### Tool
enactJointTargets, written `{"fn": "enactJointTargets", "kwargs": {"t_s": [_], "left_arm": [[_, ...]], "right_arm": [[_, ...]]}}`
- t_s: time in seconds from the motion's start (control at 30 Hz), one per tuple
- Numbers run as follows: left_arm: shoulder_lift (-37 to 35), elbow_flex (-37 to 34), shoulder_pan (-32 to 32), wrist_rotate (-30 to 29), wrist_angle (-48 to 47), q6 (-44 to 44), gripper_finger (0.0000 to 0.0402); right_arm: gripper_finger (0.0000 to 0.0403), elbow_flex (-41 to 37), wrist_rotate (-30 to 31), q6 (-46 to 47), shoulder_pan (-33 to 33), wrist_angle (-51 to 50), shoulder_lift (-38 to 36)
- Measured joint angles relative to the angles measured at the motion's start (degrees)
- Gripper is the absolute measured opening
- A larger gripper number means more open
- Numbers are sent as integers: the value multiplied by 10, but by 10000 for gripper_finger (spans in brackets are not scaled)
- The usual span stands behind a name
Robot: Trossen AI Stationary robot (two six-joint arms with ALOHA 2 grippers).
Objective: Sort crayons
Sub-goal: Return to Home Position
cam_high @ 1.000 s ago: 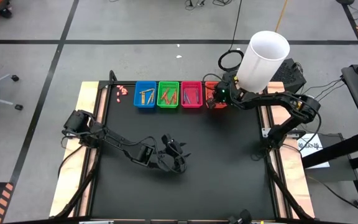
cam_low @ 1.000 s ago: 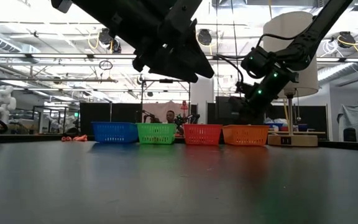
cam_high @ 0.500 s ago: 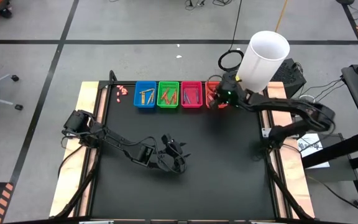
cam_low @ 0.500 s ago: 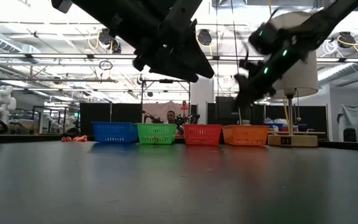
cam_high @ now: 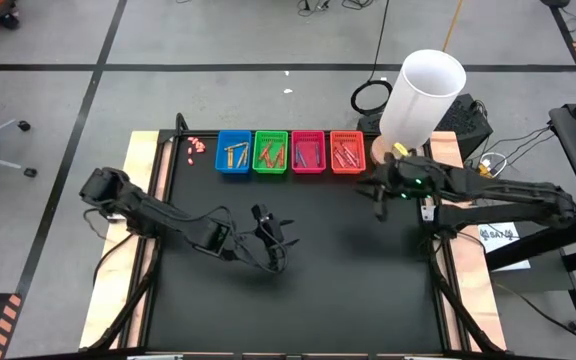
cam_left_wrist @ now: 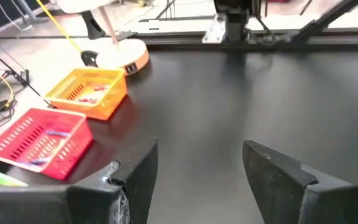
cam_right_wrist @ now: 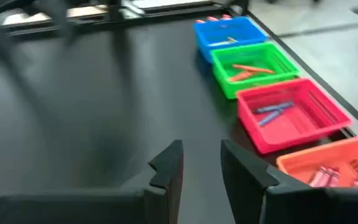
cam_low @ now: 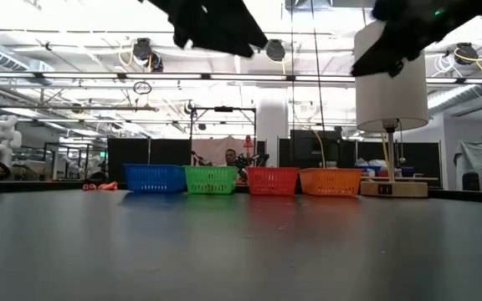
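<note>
Four small baskets stand in a row at the table's far edge: blue, green, pink and orange. Crayons lie inside them: yellow-orange ones in the blue basket, orange ones in the green, blue ones in the pink, pink ones in the orange. My left gripper is open and empty above the table's middle. My right gripper is open and empty, near of the orange basket and to its right.
A cluster of tiny pinkish bits lies left of the blue basket. A white lamp stands at the far right corner, close to my right arm. The black table top spreads out near of the baskets.
My right gripper has drawn back from over the orange basket toward the table's near and right edges and has risen. My left gripper has risen and shifted a little toward the left and far edges.
</note>
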Motion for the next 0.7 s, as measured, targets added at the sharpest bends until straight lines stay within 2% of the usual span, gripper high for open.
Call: {"fn": "enactJointTargets", "kwargs": {"t_s": [0.17, 0.27, 0.4, 0.6, 0.7], "left_arm": [[-41, 0, -1, 4, -43, -3, 228], [-52, 0, -8, 13, -70, -8, 210], [-52, 0, -18, 23, -85, -19, 166], [-52, 0, -23, 24, -116, -13, 92], [-53, -11, -16, 28, -106, 30, 58]], "right_arm": [[90, 0, 1, -19, 74, -48, -62], [90, 0, 3, -21, 109, -66, -81], [90, -11, 24, -34, 147, -69, -99], [80, -104, 34, -81, 172, -1, -149], [60, -138, 35, -87, 171, 21, -164]]}}
